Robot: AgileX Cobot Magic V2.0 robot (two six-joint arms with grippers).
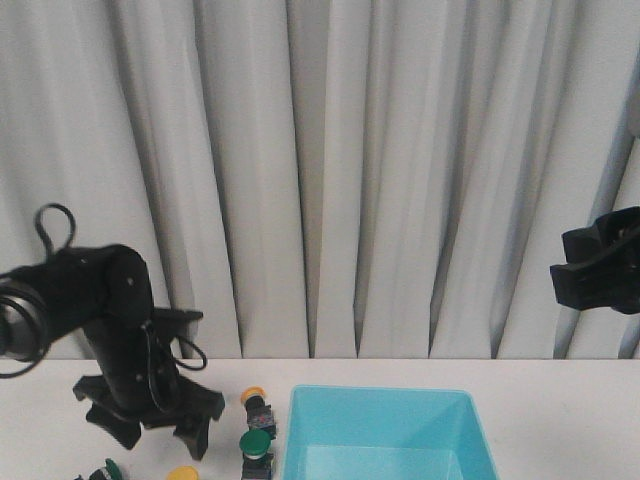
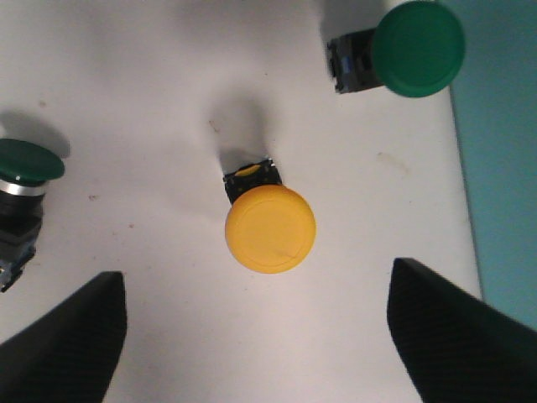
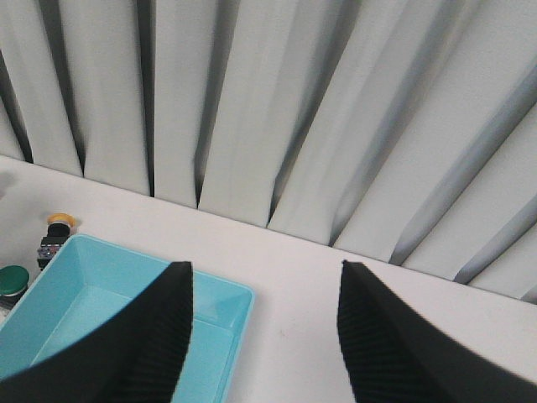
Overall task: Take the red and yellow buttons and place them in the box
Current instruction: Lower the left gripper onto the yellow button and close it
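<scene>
A yellow button (image 2: 270, 228) stands cap-up on the white table, just ahead of my open left gripper (image 2: 256, 332), whose fingers are spread wide to either side of it without touching it. In the front view this yellow button (image 1: 183, 473) lies at the bottom edge under the left gripper (image 1: 160, 440). A second yellow button (image 1: 255, 398) lies on its side close to the box's left wall. The cyan box (image 1: 380, 392) sits at centre right and looks empty. High at the far right, my right gripper (image 3: 263, 281) is open and holds nothing. No red button is in view.
Green-capped switches lie among the buttons: one (image 1: 256, 443) next to the box, also in the left wrist view (image 2: 418, 48), and another (image 2: 25, 164) at the far left (image 1: 110, 468). A grey curtain hangs behind the table.
</scene>
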